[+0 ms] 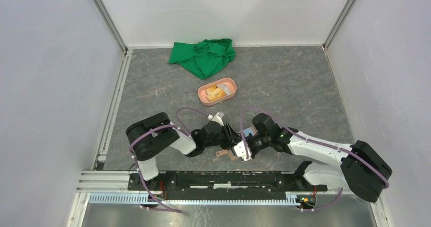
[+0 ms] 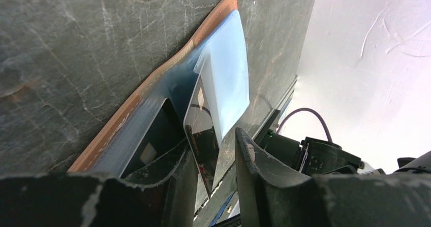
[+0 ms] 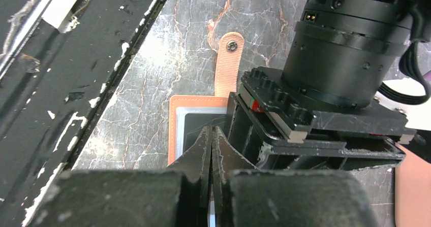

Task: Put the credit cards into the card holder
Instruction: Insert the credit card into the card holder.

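Left wrist view has my left pincer (image 2: 213,141) partway open, its fingers around a thin, stiff, slippery dark card (image 2: 202,128) tipped into the card holder (image 2: 152,82), which lies open by the near edge of the tabletop (image 2: 76,34), while my right pincer (image 3: 212,133), shut on nothing, presses its soft leather down.

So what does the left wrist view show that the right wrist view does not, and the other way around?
Only left wrist: a light blue card in a clear pocket, and a raised dark card between the fingers of the left end effector.
Only right wrist: the snap tab, the shut right end effector, and the left arm's wrist.
Both: the tan card holder lying open on the marbled table, with a pocketed dark card.
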`<state>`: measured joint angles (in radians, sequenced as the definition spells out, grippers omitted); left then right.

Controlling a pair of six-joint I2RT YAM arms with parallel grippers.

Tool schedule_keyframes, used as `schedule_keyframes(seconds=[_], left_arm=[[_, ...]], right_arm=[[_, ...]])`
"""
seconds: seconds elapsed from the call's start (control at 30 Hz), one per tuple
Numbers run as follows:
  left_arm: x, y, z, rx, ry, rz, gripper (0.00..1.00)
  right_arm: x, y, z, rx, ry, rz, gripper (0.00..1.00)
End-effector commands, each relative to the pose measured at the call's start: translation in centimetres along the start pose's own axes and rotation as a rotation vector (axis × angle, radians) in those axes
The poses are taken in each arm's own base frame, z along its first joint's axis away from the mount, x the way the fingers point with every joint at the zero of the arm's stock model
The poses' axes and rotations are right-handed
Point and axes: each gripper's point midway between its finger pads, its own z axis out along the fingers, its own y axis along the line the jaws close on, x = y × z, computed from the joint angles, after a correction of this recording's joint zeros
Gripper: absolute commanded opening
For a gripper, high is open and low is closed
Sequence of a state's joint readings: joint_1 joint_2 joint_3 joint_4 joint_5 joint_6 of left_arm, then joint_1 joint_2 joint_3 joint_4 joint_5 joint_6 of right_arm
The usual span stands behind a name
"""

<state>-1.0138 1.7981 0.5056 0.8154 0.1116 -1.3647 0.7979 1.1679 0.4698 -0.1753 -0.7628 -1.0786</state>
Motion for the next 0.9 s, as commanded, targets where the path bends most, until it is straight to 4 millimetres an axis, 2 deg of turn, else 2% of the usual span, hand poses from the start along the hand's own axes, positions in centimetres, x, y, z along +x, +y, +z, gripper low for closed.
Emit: schedule_keyframes(seconds=[0.0,0.4,0.87], left_arm=[[0.2,2.4,-0.3,-0.075,0.009,-0.016,0.39],[0.3,2.1,-0.3,-0.061,0.013,-0.009,0.39],[0.2,2.6,-0.9,-0.077,0.006,0.000,0.39]], right_arm=[[1.2,-1.2,0.6,0.068,0.094,-0.030,0.00],[3.1,-0.8,0.8,0.055,0.210,-0.036,0.00],[4.2,-1.4,-0.5,0.070,0.303,-0.020,0.00]])
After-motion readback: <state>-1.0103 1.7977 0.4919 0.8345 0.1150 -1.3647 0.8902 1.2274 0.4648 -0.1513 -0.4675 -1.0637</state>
